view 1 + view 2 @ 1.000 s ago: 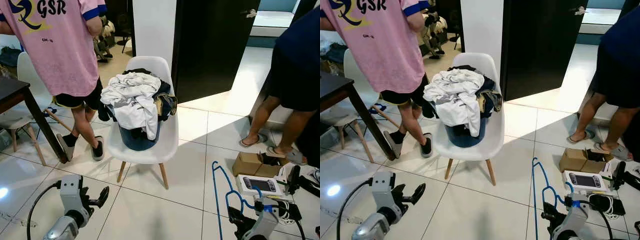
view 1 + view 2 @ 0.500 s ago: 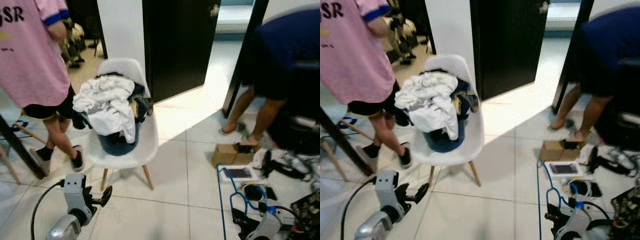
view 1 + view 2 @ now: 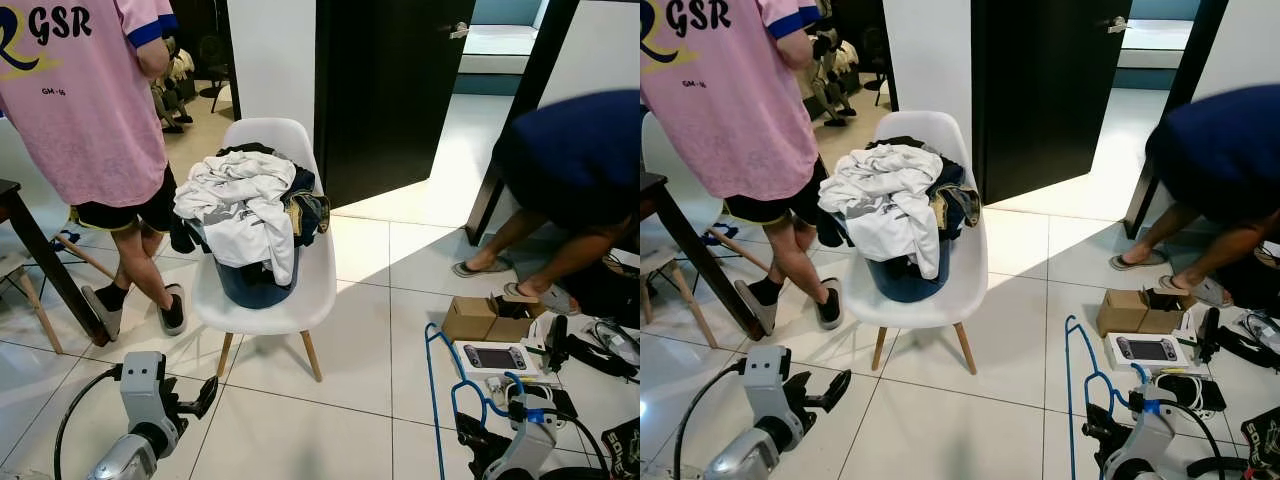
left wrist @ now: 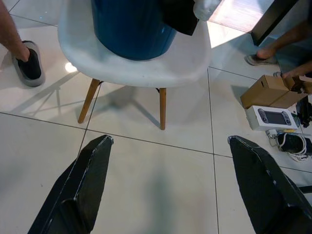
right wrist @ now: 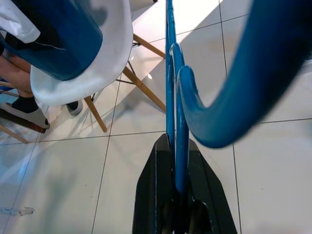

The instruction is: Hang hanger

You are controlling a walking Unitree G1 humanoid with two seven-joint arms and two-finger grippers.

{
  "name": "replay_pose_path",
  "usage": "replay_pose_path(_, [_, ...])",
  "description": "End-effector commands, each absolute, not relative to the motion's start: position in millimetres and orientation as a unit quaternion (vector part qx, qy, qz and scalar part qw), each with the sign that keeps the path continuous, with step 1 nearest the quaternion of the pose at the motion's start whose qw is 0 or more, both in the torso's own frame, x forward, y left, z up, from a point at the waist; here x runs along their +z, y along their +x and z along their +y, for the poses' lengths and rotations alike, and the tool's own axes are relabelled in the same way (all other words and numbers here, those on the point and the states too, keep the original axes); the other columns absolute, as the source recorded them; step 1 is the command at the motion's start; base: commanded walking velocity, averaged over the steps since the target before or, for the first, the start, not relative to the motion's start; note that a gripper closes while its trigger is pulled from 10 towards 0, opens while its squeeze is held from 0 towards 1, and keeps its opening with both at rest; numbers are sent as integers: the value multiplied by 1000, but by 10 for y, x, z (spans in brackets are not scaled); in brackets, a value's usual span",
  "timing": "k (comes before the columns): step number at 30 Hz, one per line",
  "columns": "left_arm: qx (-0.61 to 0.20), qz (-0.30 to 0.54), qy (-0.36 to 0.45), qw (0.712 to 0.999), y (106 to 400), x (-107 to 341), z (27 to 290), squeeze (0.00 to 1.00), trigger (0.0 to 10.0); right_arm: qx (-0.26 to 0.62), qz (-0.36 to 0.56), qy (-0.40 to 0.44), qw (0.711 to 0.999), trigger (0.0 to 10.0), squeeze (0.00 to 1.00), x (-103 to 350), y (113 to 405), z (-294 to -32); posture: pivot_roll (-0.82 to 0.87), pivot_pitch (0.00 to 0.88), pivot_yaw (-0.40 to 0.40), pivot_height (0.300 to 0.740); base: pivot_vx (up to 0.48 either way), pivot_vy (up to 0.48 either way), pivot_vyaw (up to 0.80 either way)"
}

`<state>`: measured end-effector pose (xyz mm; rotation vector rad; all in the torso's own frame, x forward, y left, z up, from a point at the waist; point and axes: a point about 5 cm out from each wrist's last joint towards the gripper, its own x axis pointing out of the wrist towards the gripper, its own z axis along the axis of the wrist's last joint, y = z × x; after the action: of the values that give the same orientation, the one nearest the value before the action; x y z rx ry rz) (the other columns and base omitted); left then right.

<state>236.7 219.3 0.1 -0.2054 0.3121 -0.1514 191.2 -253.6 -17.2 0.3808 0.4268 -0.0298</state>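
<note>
A blue wire hanger (image 3: 432,390) stands upright low at my right side, its hook (image 5: 253,73) curling over the camera in the right wrist view. My right gripper (image 5: 176,146) is shut on the hanger's thin bar, well above the tiled floor. Low on my left, my left gripper (image 4: 168,146) hangs open and holds nothing, its black fingers (image 4: 92,175) spread wide. Ahead of both stands a white chair (image 3: 315,290) carrying a blue basket (image 3: 250,285) heaped with clothes (image 3: 245,200).
A person in a pink shirt (image 3: 85,90) stands left of the chair beside a dark table (image 3: 35,250). Another person in dark blue (image 3: 575,160) bends over at the right. A cardboard box (image 3: 480,320), a white box (image 3: 495,358) and cables lie on the floor at right. A dark door (image 3: 390,90) stands behind.
The view has swung right and partly back, so the chair now sits left of its first place. The person at the right has bent lower. Both grippers are as before.
</note>
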Motion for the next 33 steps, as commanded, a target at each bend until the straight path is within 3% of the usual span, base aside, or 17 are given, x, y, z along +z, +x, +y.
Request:
replay_pose_path(1, [-73, 159, -100, 979, 2350, -11, 2226, 0, 10000, -16, 205, 190, 960, 10000, 0, -165, 1930, -2527, -10, 0, 10, 740, 0, 0, 0])
replay_pose_path(9, [-77, 155, -96, 980, 2355, -3, 2212, 0, 10000, -16, 205, 190, 960, 10000, 0, -168, 1936, -2529, -6, 0, 11, 740, 0, 0, 0])
replay_pose_path(17, [-71, 134, -100, 983, 2433, 78, 2207, 0, 10000, -17, 204, 190, 960, 10000, 0, -168, 1947, -2527, -4, 0, 11, 740, 302, 0, 0])
replay_pose_path(21, [-99, 51, -88, 990, 2739, 491, 2096, 0, 10000, -17, 203, 190, 961, 10000, 0, -166, 1965, -2521, 1, 0, 14, 740, 309, 0, 0])
replay_pose_path(24, [-99, 51, -88, 990, 2739, 491, 2096, 0, 10000, -17, 203, 190, 961, 10000, 0, -166, 1965, -2521, 1, 0, 14, 740, 319, 0, 0])
replay_pose_path(33, [-142, -71, -75, 984, 3037, 1202, 1877, 0, 10000, -20, 200, 192, 961, 10000, 0, -166, 1976, -2509, -2, 0, 22, 740, 338, 0, 0])
